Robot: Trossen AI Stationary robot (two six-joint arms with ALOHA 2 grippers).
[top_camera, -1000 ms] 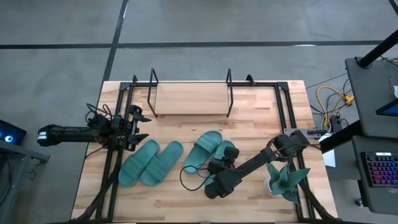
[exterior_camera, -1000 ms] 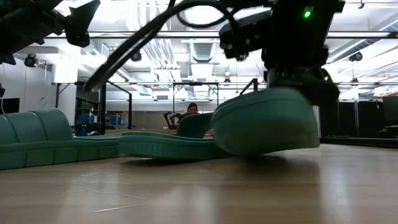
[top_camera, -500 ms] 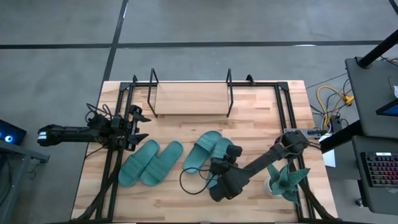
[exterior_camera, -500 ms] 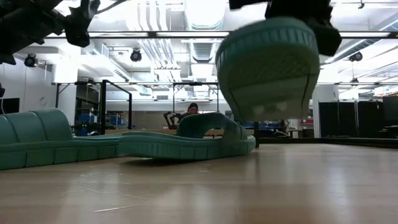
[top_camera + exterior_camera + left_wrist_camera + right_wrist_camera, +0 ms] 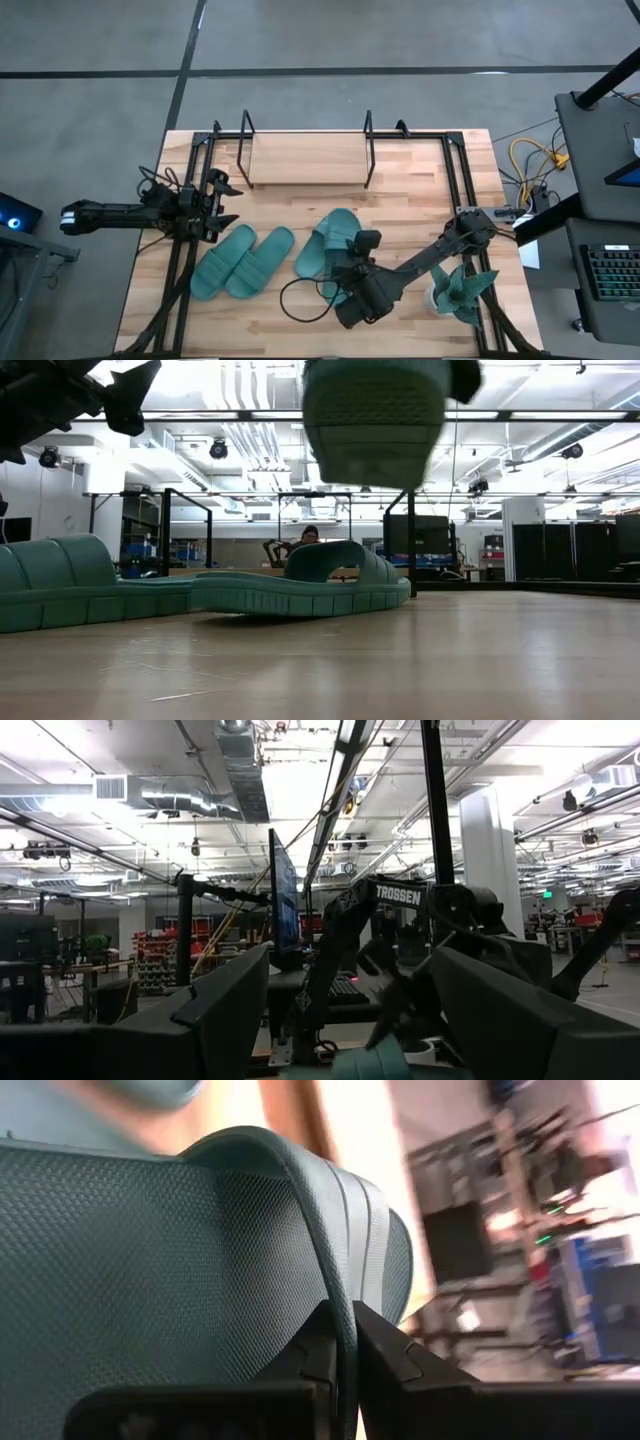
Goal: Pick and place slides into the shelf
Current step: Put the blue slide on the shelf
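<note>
Four teal slides. Two lie side by side, soles down, at the table's left (image 5: 240, 265) and show at the low view's left edge (image 5: 60, 585). A third rests sole down near the middle (image 5: 325, 238) (image 5: 310, 585). The fourth (image 5: 375, 405) is in my right gripper (image 5: 352, 270) (image 5: 340, 1345), which is shut on it, high above the table. The black-rod shelf with its light board (image 5: 305, 160) stands at the far edge. My left gripper (image 5: 225, 203) (image 5: 350, 1010) hovers open beyond the left pair and touches nothing. My right gripper pinches the fourth slide's strap at its curved edge (image 5: 338, 1295). One finger lies on the textured side and one on the ribbed side. The slide is lifted clear of the table and tipped, with its sole (image 5: 375, 420) facing the near edge.
A teal spiky ornament in a white pot (image 5: 458, 285) stands at the table's right, close to the right arm. A black cable loops over the wood near the middle slide (image 5: 300, 300). Black frame rails run along both table sides (image 5: 180, 270). Bare wood lies in front of the shelf.
My right gripper has risen with the fourth slide and drifted a little toward the table's left. The slide, which stood tilted with one end on the wood a second ago, now hangs clear, its sole turned to the near edge.
</note>
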